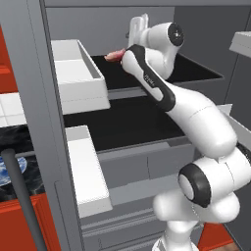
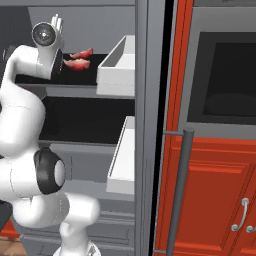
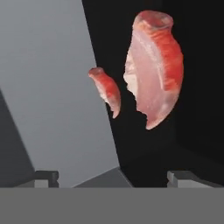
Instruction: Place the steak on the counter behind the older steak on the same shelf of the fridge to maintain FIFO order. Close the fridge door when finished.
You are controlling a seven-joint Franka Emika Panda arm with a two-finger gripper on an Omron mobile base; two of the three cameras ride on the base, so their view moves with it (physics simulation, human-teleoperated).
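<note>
Two near-identical steaks lie on the fridge's upper shelf [image 1: 196, 68]. In the hand view the paler, larger-looking steak [image 3: 153, 65] is closer to me, and a redder crescent-shaped steak [image 3: 107, 89] lies to the left of it toward the grey side wall. From the right base they are the rear steak [image 2: 82, 52] and the front steak [image 2: 77, 63]. I cannot tell which is the older one. My gripper [image 3: 114, 177] is open with nothing between its fingers, held inside the fridge a short way from the meat. It also shows as the gripper [image 2: 56, 21] and gripper [image 1: 139, 22]. The counter [image 1: 22, 147] lies far left.
Both fridge doors stand open. The left door's white bins [image 1: 78, 73] and bar handle [image 1: 19, 196] are beside my arm; the right door's bins [image 2: 120, 65] and handle [image 2: 180, 190] flank the other side. The lower shelf [image 1: 122, 125] sits below. An oven [image 2: 225, 75] and red cabinets [image 2: 215, 190] stand right.
</note>
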